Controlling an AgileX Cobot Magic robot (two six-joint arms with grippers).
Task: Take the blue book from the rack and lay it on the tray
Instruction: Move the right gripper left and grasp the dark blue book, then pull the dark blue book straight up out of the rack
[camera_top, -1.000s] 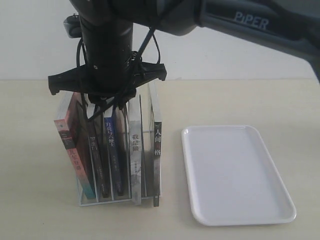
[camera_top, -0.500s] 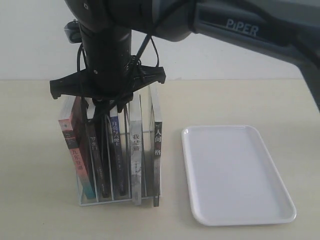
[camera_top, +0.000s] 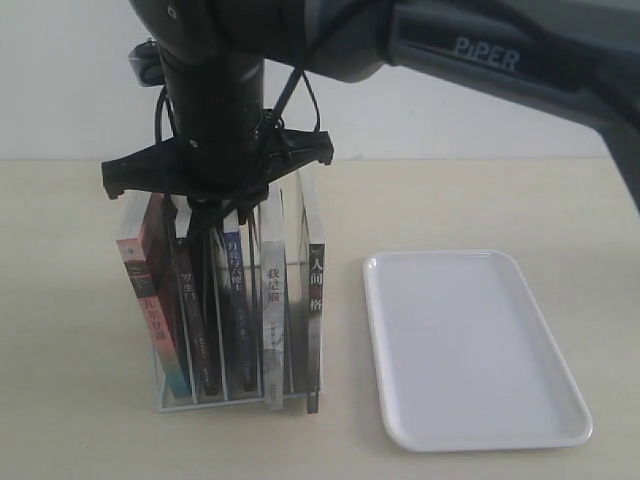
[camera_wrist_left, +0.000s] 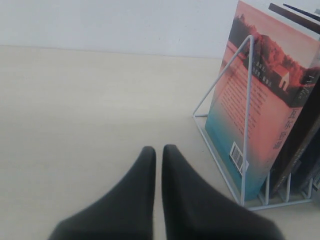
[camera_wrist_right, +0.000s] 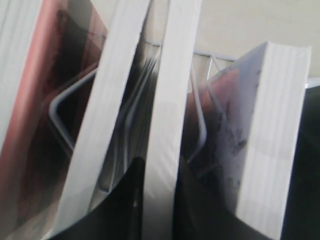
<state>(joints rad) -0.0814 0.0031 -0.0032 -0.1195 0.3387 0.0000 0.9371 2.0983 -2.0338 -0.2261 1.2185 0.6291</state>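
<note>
Right gripper (camera_wrist_right: 158, 200) pinches the top of the blue book (camera_top: 236, 300), standing in the rack (camera_top: 200, 404). Left gripper (camera_wrist_left: 156, 155) sits pressed together just beside the rack.

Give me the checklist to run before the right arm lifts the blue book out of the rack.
1. Right end effector on the blue book, third from the pink book: ok.
2. Fingers against both its covers: ok.
3. Neighbouring dark-spined book free of the fingers: cannot tell.
4. Tray bare for the book: ok.
5. Left end effector shut, off the rack: ok.
</note>
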